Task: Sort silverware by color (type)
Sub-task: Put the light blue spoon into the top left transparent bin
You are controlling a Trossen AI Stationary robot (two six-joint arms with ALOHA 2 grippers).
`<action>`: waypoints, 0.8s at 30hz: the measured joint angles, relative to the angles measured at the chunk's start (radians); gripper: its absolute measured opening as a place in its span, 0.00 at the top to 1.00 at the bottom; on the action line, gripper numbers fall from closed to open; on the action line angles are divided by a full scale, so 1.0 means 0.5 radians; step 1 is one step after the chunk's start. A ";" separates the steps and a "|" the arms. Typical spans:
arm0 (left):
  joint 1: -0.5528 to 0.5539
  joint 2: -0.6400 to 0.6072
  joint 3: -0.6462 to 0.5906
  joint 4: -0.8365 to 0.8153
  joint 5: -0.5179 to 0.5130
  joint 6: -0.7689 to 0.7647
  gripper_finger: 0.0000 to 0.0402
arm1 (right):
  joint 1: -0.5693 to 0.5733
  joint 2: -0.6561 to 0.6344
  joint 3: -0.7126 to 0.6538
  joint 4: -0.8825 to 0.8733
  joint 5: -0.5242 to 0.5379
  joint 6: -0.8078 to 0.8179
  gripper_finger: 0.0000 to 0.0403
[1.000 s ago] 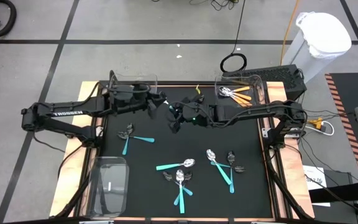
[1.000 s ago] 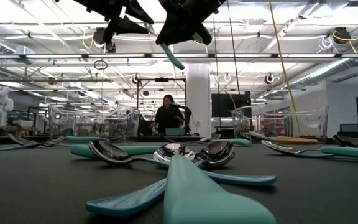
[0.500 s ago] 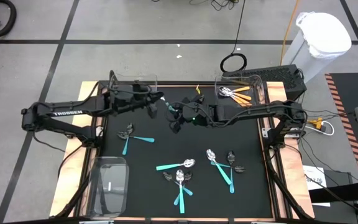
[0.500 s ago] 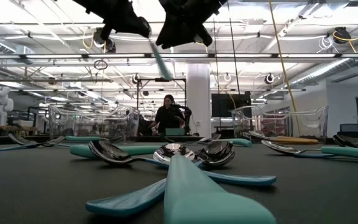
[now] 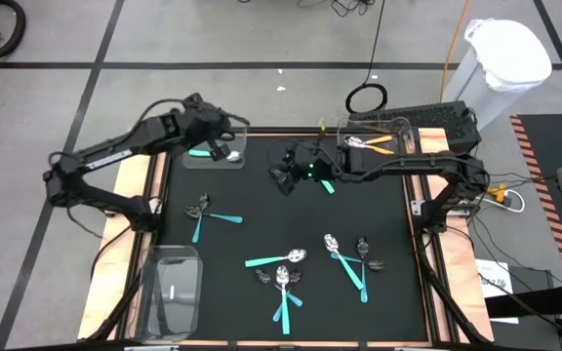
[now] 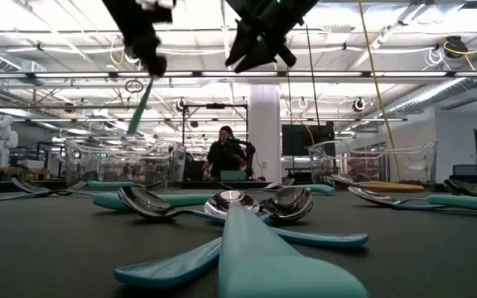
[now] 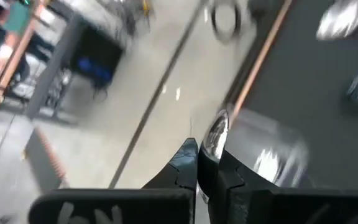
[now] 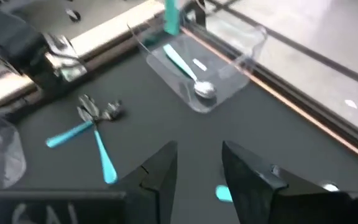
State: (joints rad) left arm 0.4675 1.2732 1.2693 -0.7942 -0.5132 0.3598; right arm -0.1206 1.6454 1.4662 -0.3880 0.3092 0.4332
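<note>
Teal-handled spoon (image 6: pixel 139 108) hangs from the left gripper (image 5: pixel 224 148), jaws pinching it just above the clear bin (image 5: pixel 213 156) at the counter's far left corner, where another teal spoon (image 8: pixel 185 65) already lies. My judgement: the step in hand is the drop. Doing it well means lowering until the handle tip is inside the bin's walls, then releasing, so the spoon cannot bounce out. The right gripper (image 5: pixel 283 177) hovers mid-counter with jaws spread and empty; it seems free to fetch another piece. More teal silverware (image 5: pixel 286 271) lies scattered on the near half of the counter (image 5: pixel 379 219), and orange-handled pieces (image 5: pixel 374 144) sit in the far right bin (image 5: pixel 406 132).
</note>
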 joint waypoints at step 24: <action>0.305 0.536 0.041 -0.173 -0.131 -0.288 0.50 | -0.026 0.015 0.000 -0.235 -0.202 -0.108 0.69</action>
State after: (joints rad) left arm 0.6202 1.5411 1.2898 -0.8804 -0.5785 0.2158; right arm -0.1333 1.6527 1.4662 -0.5056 0.2081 0.3790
